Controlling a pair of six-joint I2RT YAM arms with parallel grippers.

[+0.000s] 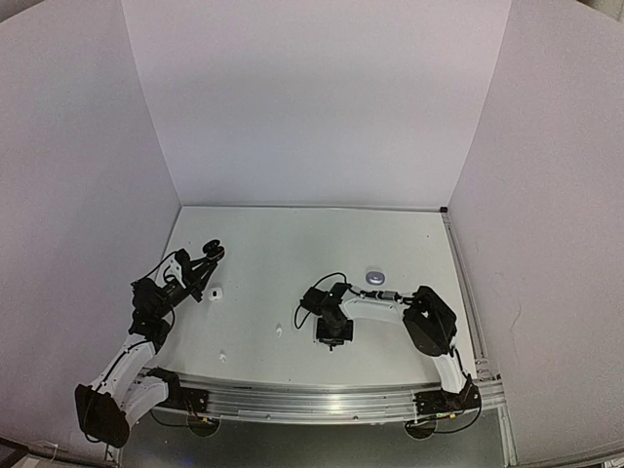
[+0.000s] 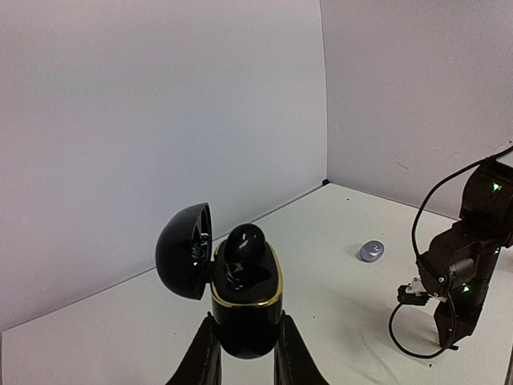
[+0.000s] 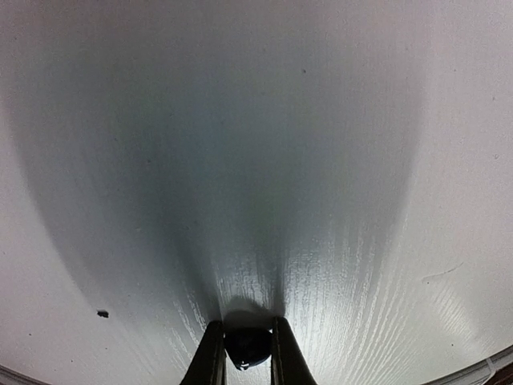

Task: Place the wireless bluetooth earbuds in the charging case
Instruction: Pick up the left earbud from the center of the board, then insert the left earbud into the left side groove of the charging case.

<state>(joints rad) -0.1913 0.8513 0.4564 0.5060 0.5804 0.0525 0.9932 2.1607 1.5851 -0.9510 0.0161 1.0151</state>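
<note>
Sitting between right fingers (image 3: pixel 210 354), black earbud (image 3: pixel 247 346)

Glossy black plastic case (image 2: pixel 247 321) with gold trim, glossy black earbud (image 3: pixel 247 346); matt, faintly grained white tabletop (image 3: pixel 337 160).

I find nothing I can read: no lettering, brand or number on the case (image 2: pixel 247 309) I hold, nor on the bud (image 3: pixel 247 346).
</note>
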